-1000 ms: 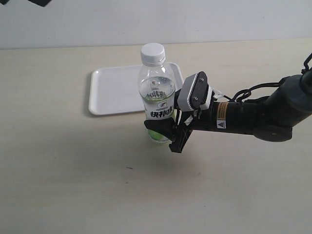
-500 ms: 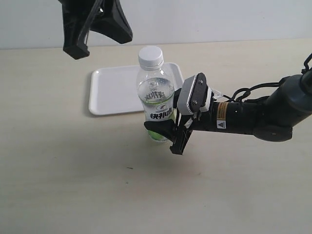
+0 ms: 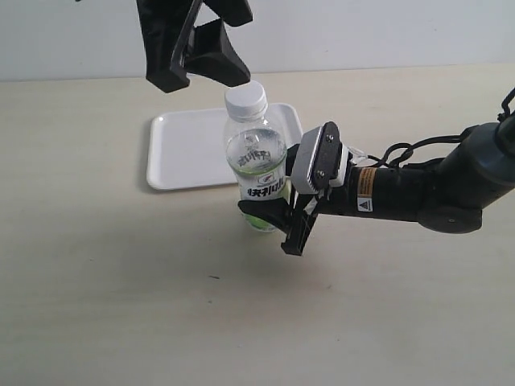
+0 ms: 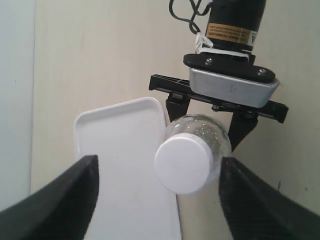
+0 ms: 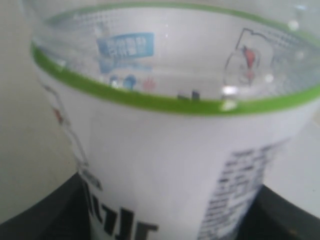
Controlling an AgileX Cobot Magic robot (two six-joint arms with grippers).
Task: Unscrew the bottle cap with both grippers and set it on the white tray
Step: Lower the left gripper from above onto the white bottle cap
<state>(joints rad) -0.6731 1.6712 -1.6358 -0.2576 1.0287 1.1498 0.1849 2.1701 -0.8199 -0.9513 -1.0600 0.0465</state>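
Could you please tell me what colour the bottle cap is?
White. The bottle cap shows best in the left wrist view.

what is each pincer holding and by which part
The right pincer clamps the bottle around its labelled lower body; the left pincer hangs open above the bottle cap, holding nothing.

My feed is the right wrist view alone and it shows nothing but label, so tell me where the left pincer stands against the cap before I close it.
Observer: The left pincer hangs open over the bottle cap. In its wrist view the cap sits between the spread fingers, touching neither.
Operator: Give me the right pincer's hold.
Observer: The right pincer clamps the bottle low on its label, from the side. The bottle stands upright.
Operator: Now the tray.
Observer: The white tray lies flat behind the bottle, towards the left arm's side.
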